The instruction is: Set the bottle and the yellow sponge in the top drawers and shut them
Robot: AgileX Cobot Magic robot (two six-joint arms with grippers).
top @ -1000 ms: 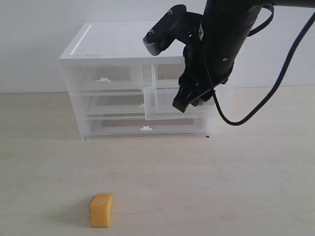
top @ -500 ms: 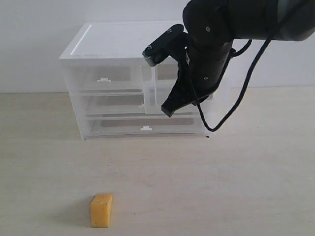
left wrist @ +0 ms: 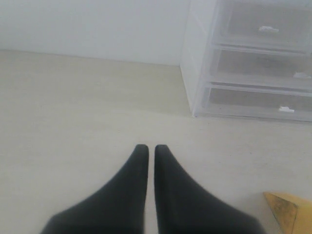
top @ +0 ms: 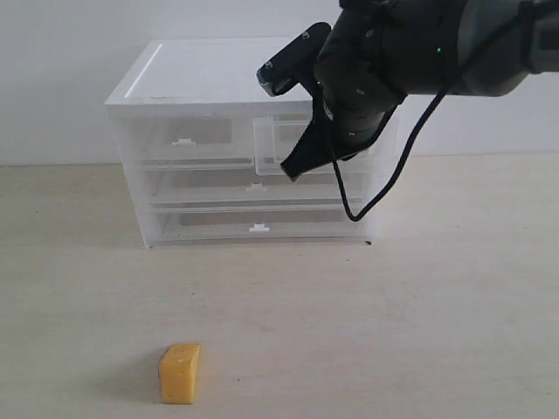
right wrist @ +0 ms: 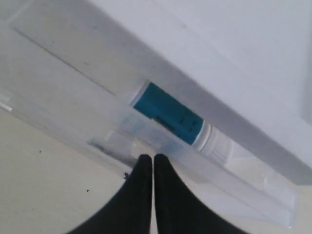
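The bottle (right wrist: 168,115), teal label and white cap, lies on its side inside the top right drawer (top: 269,145), seen through the clear front. That drawer stands almost fully in, just proud of the cabinet (top: 210,78). My right gripper (right wrist: 148,158) is shut and empty, its tips against the drawer's front; it also shows as the right gripper (top: 293,171) in the exterior view. The top left drawer (top: 183,141) is closed. On the table near the front lies the yellow sponge (top: 180,374). My left gripper (left wrist: 147,148) is shut and empty above the table, the sponge's corner (left wrist: 287,209) beside it.
Two full-width drawers (top: 257,229) below are closed. The right arm's black cable (top: 376,196) hangs in front of the cabinet's right side. Bare table (top: 393,332) stretches between cabinet and sponge.
My right gripper has shut and moved down and toward the cabinet, pushing the top right drawer from well pulled out to nearly in. The sponge has not moved.
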